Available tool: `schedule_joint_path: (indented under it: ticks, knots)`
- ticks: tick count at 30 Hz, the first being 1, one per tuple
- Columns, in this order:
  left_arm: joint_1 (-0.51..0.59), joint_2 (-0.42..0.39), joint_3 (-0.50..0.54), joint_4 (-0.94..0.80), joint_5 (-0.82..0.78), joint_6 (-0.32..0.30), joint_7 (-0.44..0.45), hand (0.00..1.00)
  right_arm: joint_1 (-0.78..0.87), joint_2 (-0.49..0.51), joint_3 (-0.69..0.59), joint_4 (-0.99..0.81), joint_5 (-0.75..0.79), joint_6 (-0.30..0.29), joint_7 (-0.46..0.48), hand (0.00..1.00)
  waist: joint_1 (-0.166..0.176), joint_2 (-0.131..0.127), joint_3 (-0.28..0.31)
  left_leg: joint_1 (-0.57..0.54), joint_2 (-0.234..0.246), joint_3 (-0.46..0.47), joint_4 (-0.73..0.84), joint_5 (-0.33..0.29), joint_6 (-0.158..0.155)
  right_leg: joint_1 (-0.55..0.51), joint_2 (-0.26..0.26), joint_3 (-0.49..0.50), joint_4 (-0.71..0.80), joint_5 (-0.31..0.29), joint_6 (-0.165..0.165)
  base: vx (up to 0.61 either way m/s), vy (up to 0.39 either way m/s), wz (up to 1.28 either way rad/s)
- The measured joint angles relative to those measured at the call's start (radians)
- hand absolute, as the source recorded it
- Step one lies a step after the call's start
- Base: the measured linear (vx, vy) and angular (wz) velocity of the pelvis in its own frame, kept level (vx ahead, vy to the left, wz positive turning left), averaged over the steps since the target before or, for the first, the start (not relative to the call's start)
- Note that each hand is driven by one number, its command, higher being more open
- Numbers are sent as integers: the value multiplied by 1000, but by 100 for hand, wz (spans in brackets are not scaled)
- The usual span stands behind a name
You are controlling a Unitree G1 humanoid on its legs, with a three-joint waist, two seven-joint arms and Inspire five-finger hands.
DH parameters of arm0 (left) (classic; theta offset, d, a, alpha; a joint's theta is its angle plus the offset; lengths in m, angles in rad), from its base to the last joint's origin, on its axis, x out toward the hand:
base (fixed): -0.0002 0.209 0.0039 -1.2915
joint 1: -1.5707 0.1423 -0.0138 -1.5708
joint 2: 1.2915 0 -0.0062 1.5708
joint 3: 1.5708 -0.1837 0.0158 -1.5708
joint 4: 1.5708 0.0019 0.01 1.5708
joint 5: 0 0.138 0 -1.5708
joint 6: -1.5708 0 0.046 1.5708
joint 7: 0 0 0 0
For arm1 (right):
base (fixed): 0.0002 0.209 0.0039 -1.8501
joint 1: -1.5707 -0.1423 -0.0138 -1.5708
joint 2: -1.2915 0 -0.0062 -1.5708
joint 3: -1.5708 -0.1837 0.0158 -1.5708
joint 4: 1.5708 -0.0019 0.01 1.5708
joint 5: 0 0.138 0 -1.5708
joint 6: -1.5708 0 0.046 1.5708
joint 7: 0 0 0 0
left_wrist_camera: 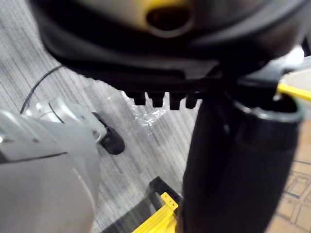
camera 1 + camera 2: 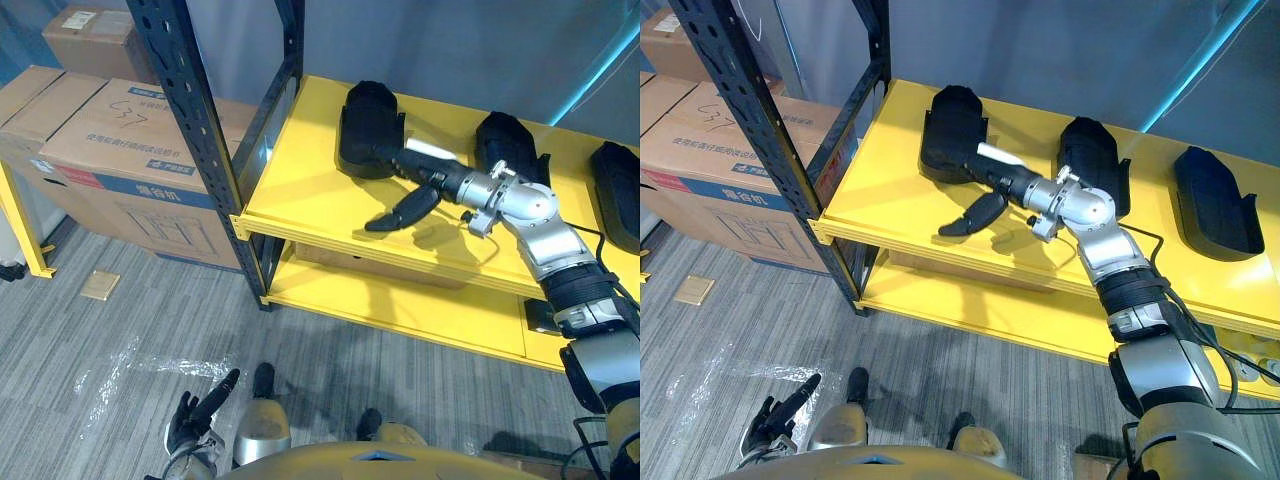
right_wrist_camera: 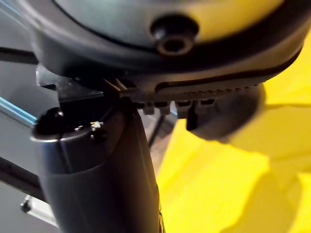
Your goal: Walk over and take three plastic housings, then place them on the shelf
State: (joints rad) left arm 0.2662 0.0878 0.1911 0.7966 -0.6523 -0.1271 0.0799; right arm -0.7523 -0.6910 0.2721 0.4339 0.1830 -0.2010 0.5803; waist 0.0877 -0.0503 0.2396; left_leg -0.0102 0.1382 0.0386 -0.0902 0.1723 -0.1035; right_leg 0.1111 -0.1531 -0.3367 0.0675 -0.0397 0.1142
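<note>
On the yellow shelf (image 2: 300, 190) | right hand (image 2: 438, 178) open, thumb by the left housing (image 2: 368, 125) | risk: pulling back carelessly snags it, dragging it toward the edge | left hand (image 2: 197, 412) open, hanging low

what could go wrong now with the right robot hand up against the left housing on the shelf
The right robot hand is right at the left housing, so pulling back could drag or tip it toward the front edge of the yellow shelf. That arm also passes close to the middle housing and might nudge it on the way out.
</note>
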Motion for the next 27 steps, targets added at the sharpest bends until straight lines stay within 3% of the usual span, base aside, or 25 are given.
schedule_joint_path:
  ticks: [4, 16, 21, 27]
  knots:
    - [1, 1, 2, 0, 0, 0, -1, 100, -32, -2, -73, -86, 37, -8, -49, 100, 0, -2, -1, 0, 3, 2, 0, -1, 0, -1, 2, 2, 0, 0, 0, 0, 0, 0]
    - [-6, 7, -1, 20, 1, 0, -14, 100, -56, -14, -31, -72, -19, 42, -51, 100, -1, 2, 5, -24, 13, 0, 0, 3, 0, -33, 10, 4, 16, -2, -7, -3, -1, 0]
    - [-40, 14, -21, 16, 0, 1, -22, 100, -152, -27, 8, -4, -22, 62, -87, 100, 5, 32, 76, -73, 14, -5, 0, 13, 2, -98, 7, 10, 53, -3, -8, -69, -8, 1]
    - [-45, 30, -27, -20, 0, 1, -20, 100, -203, -60, 15, 1, -21, 82, -89, 100, 18, 34, 119, -94, 9, -6, 2, 25, 5, -128, -1, 10, 75, -7, -12, 1, -4, 1]
